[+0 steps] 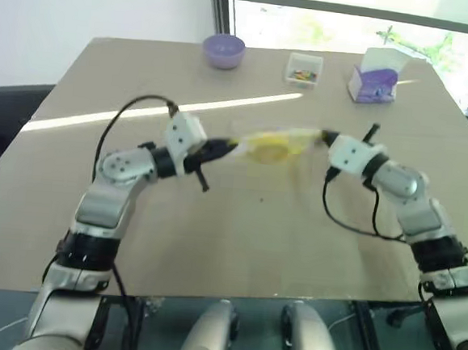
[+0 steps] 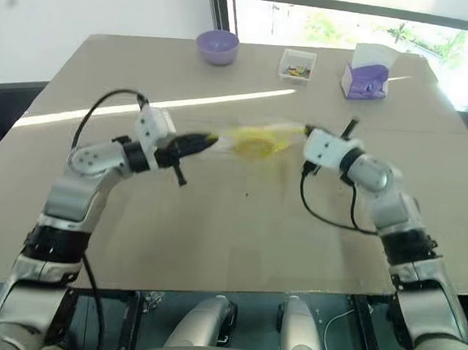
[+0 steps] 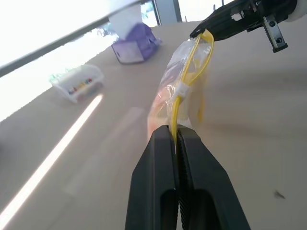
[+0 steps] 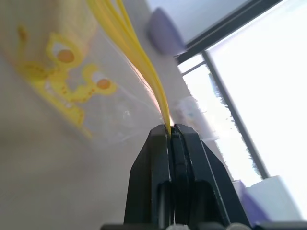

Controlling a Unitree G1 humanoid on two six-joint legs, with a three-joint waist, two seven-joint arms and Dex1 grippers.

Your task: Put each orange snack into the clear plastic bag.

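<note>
A: Item one, the clear plastic bag (image 1: pixel 272 148)?
B: Held up off the tabletop (image 1: pixel 237 240), strung between both hands near the middle of the board. Yellow strip along the mouth, faint yellow cartoon print on the film; no readable writing.

A: The orange snack (image 3: pixel 160 103)?
B: An orange-yellow mass shows through the film inside the bag; its pattern cannot be made out.

A: Hands?
B: Left hand (image 3: pixel 175 136) clenched on the bag's yellow strip at one end. Right hand (image 4: pixel 171 130) clenched on the strip at the other end. Both point roughly level, toward each other.

A: Room around it?
B: Bare tabletop beneath the bag and all the way to the near edge. Both side edges are well apart from the hands.

A: Other stock?
B: Along the far edge: a purple bowl (image 1: pixel 223 50), a small clear box (image 1: pixel 304 69) of colourful bits, a purple-and-white carton (image 1: pixel 374 75). All well apart from the bag. No label on them can be read. A window (image 1: pixel 368 15) stands behind the far edge.
</note>
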